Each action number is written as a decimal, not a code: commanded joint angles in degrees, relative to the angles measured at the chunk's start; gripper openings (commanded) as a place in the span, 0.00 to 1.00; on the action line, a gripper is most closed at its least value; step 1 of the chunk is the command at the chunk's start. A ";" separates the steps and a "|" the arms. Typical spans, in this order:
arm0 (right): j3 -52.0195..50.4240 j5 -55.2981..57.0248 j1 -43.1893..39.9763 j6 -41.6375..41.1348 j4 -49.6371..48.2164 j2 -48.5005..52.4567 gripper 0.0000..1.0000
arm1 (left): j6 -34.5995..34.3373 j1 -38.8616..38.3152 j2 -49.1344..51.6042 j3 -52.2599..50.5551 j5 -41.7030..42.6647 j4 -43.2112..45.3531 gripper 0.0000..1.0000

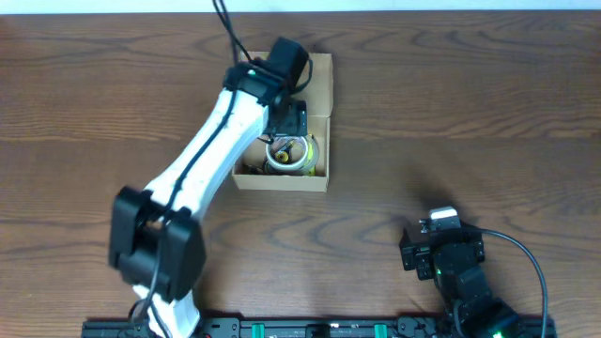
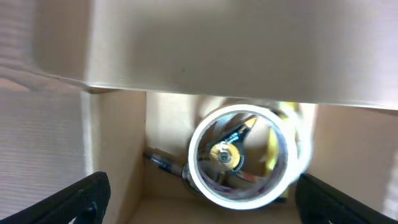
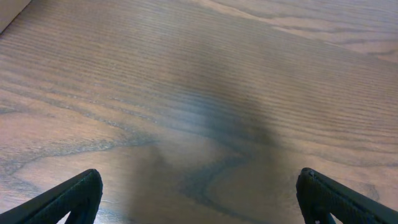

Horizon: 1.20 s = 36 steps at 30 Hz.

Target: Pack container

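Observation:
The tan cardboard container (image 1: 319, 141) sits at the table's upper middle with its flap lid (image 1: 319, 80) open toward the far side. Inside lies a white tape roll (image 1: 286, 155) on top of small items, including a pen and something yellow. In the left wrist view the roll (image 2: 242, 158) lies just below the flap (image 2: 236, 50). My left gripper (image 1: 289, 120) hovers over the box, open and empty, its fingers wide on either side of the roll (image 2: 199, 202). My right gripper (image 1: 424, 246) is open and empty over bare table (image 3: 199, 199) at the lower right.
The wooden table (image 1: 470, 122) surrounds the box. The left arm (image 1: 202, 160) stretches diagonally from the near edge to the box. The rail (image 1: 310, 329) of the arm bases runs along the near edge.

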<state>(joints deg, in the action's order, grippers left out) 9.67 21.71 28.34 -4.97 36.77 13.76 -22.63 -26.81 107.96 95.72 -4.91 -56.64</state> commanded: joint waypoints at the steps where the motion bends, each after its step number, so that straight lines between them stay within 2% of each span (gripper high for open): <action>1: -0.09 0.72 -0.28 0.33 0.04 -0.24 0.99 | -0.07 -0.22 -5.57 1.09 -0.81 -0.09 0.95; 7: -0.09 0.72 -0.28 0.33 0.04 -0.24 0.99 | -0.02 -0.22 -15.69 1.09 0.37 -1.05 0.95; 13: -0.09 0.72 -0.28 0.33 0.04 -0.24 0.99 | -0.04 -0.11 -25.75 1.09 -6.56 -7.34 0.95; 16: -0.09 0.72 -0.28 0.35 0.04 -0.24 0.99 | -0.04 -0.13 -31.19 1.09 -4.68 -9.81 0.96; 23: -0.09 1.05 -0.28 0.76 -0.02 -0.24 0.99 | -0.07 -0.11 -32.89 1.09 -4.72 -18.25 0.95; 26: -0.09 2.95 -0.28 10.75 -0.33 -0.24 0.99 | -1.68 -0.09 -33.51 1.09 -4.83 -17.73 0.95; 29: -0.09 2.89 -0.28 11.41 -1.09 -0.24 0.99 | -5.09 1.40 -35.01 1.09 -5.62 -17.49 0.95; 32: -0.11 -0.46 -0.28 11.26 -2.19 -0.24 0.99 | -5.22 3.54 -37.13 1.09 -5.55 -17.42 0.95; 36: 0.72 -4.63 -0.28 11.32 -11.96 -0.24 0.99 | -5.22 3.98 -38.45 1.09 -5.57 -17.22 0.96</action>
<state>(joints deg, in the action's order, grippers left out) 9.47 20.56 28.34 5.48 26.35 13.76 -27.20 -23.22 69.80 96.05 -9.45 -74.00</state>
